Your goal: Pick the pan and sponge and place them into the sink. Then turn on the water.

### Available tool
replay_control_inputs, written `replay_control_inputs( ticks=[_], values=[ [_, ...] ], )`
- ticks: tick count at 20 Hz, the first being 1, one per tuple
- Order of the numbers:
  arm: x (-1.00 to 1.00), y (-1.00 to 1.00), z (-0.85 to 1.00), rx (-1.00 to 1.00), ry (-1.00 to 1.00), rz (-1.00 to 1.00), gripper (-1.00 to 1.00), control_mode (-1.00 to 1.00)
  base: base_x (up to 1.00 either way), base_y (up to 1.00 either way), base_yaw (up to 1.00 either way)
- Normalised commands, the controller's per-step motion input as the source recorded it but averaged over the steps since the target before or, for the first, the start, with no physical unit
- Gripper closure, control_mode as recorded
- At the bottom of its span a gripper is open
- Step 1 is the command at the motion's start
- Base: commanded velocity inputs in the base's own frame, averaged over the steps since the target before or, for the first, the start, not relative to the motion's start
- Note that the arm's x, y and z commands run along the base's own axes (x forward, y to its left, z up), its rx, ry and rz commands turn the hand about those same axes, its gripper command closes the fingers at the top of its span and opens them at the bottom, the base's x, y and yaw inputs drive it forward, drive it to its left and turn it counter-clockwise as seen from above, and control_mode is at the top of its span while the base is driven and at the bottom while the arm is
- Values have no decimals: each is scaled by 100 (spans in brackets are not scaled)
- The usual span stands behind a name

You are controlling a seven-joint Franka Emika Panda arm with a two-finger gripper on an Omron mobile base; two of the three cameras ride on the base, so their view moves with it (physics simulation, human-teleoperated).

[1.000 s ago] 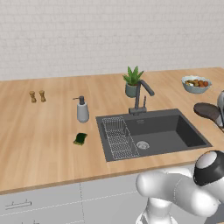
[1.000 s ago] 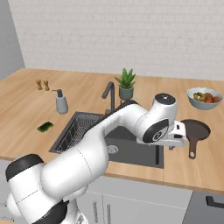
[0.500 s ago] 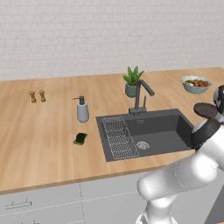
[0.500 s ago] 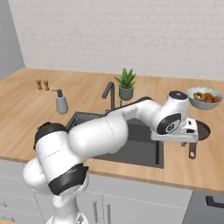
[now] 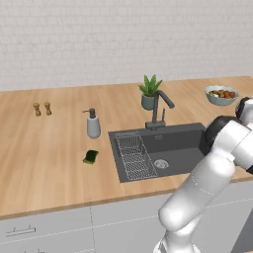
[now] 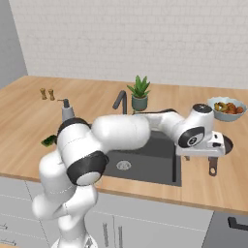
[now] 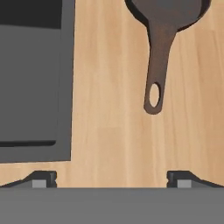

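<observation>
gripper (image 7: 111, 179) wide open and empty above the tabletop (image 7: 109, 131), pan (image 7: 164, 26) handle at 1 o'clock, sink (image 7: 35, 78) at 10, not yet lined up for a handle grab

I find no writing, label, brand, number or sign that I can read on anything before me.
</observation>
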Motion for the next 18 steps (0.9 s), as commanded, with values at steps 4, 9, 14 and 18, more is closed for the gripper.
replay_control_inputs(
  ticks=[4,9,14,18],
  values=[
    [31,-31,-22,0,0,0,-100,-100,0,0,0],
    [22,-33,-15,1,0,0,-100,-100,0,0,0],
    [28,-24,-17,3,1,0,-100,-100,0,0,0],
    [29,-11,-34,0,0,0,-100,-100,0,0,0]
  ],
)
